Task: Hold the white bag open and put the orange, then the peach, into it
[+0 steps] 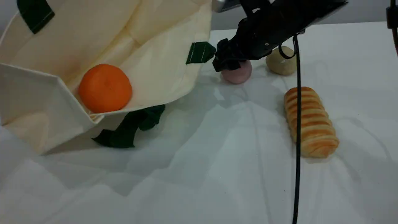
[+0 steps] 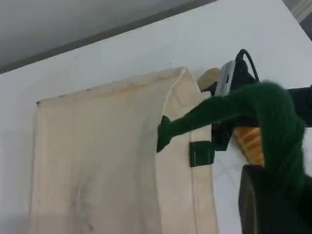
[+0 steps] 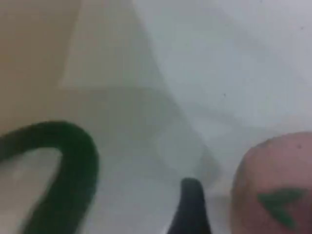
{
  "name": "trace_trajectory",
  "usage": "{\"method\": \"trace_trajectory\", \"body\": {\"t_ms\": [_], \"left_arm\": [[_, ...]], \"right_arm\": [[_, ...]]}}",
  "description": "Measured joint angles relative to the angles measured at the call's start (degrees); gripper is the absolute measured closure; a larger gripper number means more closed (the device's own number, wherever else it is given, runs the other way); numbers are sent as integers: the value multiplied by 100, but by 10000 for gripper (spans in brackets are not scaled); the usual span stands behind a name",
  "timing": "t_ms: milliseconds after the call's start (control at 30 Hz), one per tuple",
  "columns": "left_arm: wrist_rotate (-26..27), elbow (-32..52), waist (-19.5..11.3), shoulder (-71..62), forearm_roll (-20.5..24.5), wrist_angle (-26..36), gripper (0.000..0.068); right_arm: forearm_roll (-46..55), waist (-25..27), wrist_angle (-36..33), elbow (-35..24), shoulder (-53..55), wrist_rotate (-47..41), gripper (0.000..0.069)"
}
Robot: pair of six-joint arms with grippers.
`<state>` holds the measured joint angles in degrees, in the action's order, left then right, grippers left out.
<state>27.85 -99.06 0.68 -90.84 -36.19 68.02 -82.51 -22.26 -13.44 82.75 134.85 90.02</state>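
Observation:
The white bag (image 1: 149,37) lies on its side at the left, its mouth held wide. Its green rope handle (image 2: 229,109) is looped over my left gripper (image 2: 265,202), which is shut on it; that gripper is outside the scene view. The orange (image 1: 105,88) rests inside the bag near the lower rim. On the cloth just right of the bag's mouth sits the pale pink peach (image 1: 239,73). My right gripper (image 1: 228,65) hangs low over its upper left side, open. One fingertip (image 3: 191,204) stands just left of the peach (image 3: 278,185), with a small gap between them.
A beige round thing (image 1: 280,60) sits behind and right of the peach. A striped bread loaf (image 1: 311,121) lies at the right, with a black cable (image 1: 298,140) hanging in front of it. The bag's other green handle (image 1: 130,126) lies crumpled under the rim on the wrinkled white tablecloth (image 1: 217,174).

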Motion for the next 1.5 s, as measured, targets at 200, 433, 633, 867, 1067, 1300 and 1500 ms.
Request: {"method": "trace_trajectory", "body": {"t_ms": [200,433,633,867,1067,1300,1500], "left_arm": [[0,0,0,0,0,0,599],[0,0,0,0,0,0,599],[0,0,0,0,-5,0,599],[0,0,0,0,-5,0,599],[0,0,0,0,-22,-7,599],[0,0,0,0,-24,-1,599],[6,0,0,0,-29,-12,599]], "right_arm": [[-11,5,184,22,214,25,178],[-11,10,221,66,336,-13,344],[-19,10,116,66,348,-8,415],[48,5,-41,29,125,-22,418],[182,-28,-99,11,-343,-44,442],[283,71,256,-11,-529,-20,442],[314,449,341,-18,-579,-16,442]]}}
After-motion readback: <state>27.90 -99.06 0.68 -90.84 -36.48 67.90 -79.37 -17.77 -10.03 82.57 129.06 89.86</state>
